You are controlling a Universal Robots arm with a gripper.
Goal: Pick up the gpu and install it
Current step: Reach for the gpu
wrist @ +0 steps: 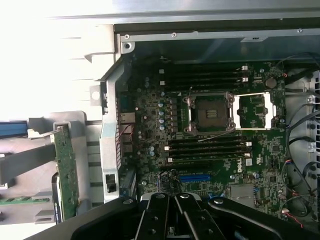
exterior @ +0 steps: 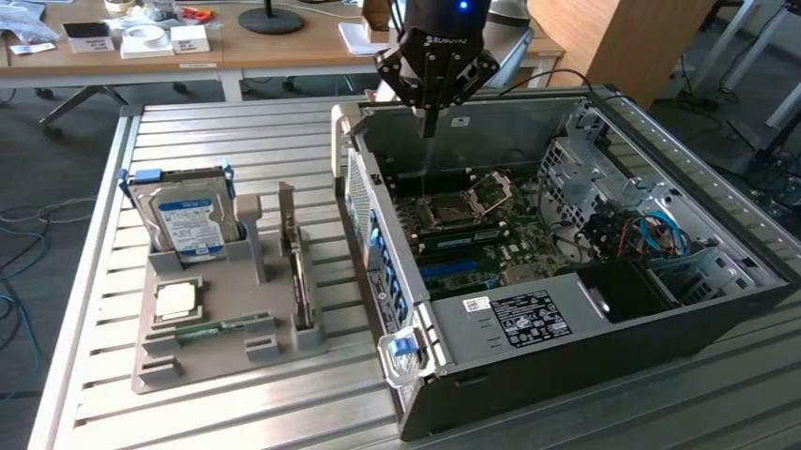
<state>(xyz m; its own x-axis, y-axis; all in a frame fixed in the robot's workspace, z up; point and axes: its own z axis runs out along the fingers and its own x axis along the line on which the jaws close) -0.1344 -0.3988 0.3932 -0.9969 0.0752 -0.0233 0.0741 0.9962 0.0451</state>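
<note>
Matte black computer case (exterior: 601, 347) lies open nearest; beside it, on the slatted aluminium table (exterior: 225, 131), a grey moulded tray (exterior: 206, 361) holds the gpu (exterior: 298, 281) upright, edge-on, its face hidden; beyond, the gripper (exterior: 430, 127) hangs over the green motherboard (exterior: 476, 234), closed to a point, holding nothing.

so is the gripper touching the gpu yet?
Apart. Exterior view: the gripper hangs over the open case, while the gpu stands in the tray outside it, case wall between them.
</note>
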